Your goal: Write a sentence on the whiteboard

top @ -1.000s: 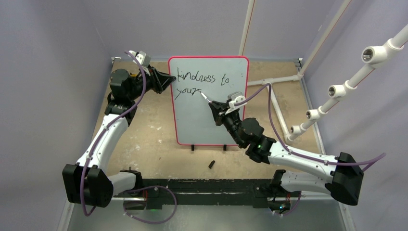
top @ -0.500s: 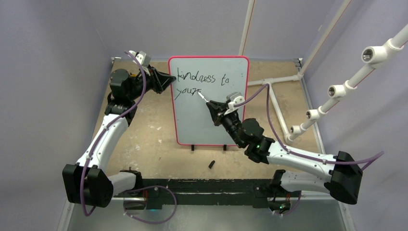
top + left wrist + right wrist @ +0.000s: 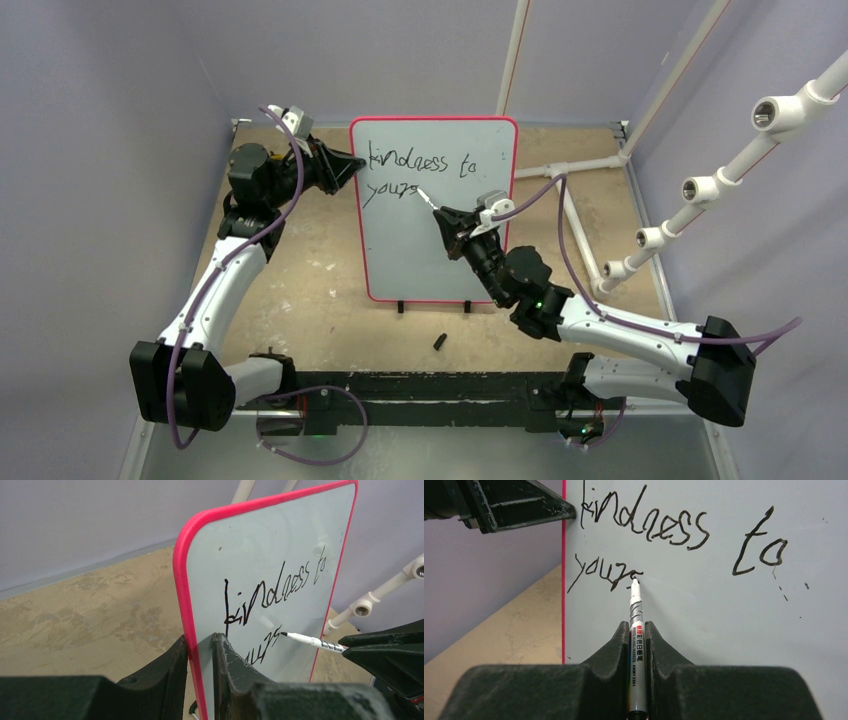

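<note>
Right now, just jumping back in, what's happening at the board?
The left gripper is clamped on the left rim of the whiteboard, bracing it upright. The right gripper grips a marker whose tip sits at the end of the second line, apparently on the surface. The sentence reads "kindness to" with a half-written word beneath. A small black piece, likely the cap, lies on the table.
</note>
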### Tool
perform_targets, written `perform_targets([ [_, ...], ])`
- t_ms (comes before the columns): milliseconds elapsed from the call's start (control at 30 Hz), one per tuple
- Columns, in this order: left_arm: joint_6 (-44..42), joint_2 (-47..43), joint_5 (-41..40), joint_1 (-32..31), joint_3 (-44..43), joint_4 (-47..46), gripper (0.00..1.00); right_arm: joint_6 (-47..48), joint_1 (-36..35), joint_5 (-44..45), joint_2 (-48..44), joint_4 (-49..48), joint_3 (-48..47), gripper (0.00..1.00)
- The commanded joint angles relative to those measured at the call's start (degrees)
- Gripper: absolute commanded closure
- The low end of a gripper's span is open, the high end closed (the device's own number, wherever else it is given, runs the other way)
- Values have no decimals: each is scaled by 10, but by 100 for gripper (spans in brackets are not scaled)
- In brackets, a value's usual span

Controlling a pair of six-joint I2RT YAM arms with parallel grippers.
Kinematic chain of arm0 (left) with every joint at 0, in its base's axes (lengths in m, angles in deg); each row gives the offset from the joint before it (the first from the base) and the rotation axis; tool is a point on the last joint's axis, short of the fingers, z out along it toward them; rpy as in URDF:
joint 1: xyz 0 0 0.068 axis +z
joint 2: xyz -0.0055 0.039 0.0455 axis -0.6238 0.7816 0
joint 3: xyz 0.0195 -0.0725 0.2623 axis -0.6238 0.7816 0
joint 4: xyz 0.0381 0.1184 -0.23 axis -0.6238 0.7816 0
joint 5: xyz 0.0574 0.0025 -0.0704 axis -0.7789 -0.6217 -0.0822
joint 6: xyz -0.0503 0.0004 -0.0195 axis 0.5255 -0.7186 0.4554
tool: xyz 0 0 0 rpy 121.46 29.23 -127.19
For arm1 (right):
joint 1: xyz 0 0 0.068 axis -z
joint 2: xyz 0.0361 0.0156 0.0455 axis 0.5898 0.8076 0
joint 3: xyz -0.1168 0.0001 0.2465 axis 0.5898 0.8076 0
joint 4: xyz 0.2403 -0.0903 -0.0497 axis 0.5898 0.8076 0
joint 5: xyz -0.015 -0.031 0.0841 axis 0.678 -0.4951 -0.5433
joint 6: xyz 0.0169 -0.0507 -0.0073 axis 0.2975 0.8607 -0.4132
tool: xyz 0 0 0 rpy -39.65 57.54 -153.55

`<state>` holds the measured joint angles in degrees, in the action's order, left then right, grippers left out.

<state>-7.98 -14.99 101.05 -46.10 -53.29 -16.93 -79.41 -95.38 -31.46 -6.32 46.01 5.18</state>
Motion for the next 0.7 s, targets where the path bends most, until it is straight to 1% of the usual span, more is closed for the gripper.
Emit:
perform_targets([
  [0, -5, 2, 4, -1, 7, 7, 100, -7, -1, 14, 7, 8, 0, 100],
  [200, -5, 1, 4, -1, 7, 7, 100, -11, -1, 36, 4, 21, 1, 100],
  [500, -5, 0, 3, -1, 7, 7, 100, -20, -1, 66, -28, 42, 15, 100],
  [667, -5, 0, 4, -1, 7, 7, 100, -7, -1, 68, -29, 31, 13, 100],
])
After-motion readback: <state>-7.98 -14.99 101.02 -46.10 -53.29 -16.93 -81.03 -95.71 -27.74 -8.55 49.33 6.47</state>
